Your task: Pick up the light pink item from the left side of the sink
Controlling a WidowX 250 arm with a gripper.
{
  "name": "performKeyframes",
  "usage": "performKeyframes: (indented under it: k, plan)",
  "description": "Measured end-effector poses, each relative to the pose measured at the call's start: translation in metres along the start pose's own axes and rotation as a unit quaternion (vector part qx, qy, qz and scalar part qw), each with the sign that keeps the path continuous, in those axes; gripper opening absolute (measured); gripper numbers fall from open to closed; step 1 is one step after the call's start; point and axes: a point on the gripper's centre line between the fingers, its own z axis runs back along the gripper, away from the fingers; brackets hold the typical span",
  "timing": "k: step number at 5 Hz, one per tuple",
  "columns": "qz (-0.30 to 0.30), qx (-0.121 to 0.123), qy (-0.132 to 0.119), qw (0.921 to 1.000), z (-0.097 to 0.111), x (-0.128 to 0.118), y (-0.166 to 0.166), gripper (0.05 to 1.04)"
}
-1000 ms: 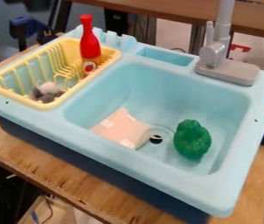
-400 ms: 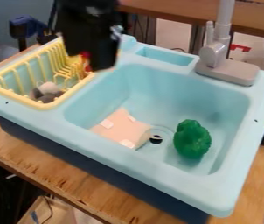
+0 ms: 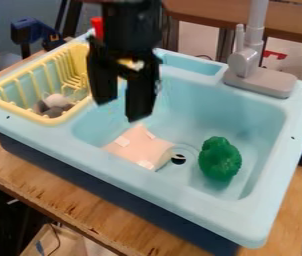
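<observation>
grey faucet (image 3: 250, 62), upright | wooden table (image 3: 53, 192), beneath | dark-blue object (image 3: 24, 31), upper left

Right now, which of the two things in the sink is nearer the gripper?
The white-patched pink one; the bumpy green one lies farther off, past the drain.

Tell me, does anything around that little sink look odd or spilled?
I see no spill. Slightly odd: the pale pink thing lies askew by the drain, with white patches that might be tape, and a soft-looking grey and white thing sits in the yellow rack, where dishes would usually go.
</observation>
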Motion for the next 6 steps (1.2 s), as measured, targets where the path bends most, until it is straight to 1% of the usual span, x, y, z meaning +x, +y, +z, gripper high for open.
performKeyframes:
  k: [1, 2, 3, 4, 5, 6]
  plan:
    - [0.022, 0.016, 0.026, 0.9993, -0.019, 0.000, 0.007, 1.001]
    - [0.038, 0.028, 0.066, 0.9967, -0.048, -0.002, 0.014, 1.001]
    - [0.039, 0.026, 0.082, 0.9955, -0.063, -0.004, 0.010, 1.001]
    - [0.027, 0.032, 0.079, 0.9960, -0.068, -0.001, 0.000, 1.001]
    - [0.030, 0.044, 0.092, 0.9944, -0.077, 0.000, 0.003, 1.001]
    - [0.030, 0.044, 0.098, 0.9938, -0.082, 0.003, 0.003, 1.001]
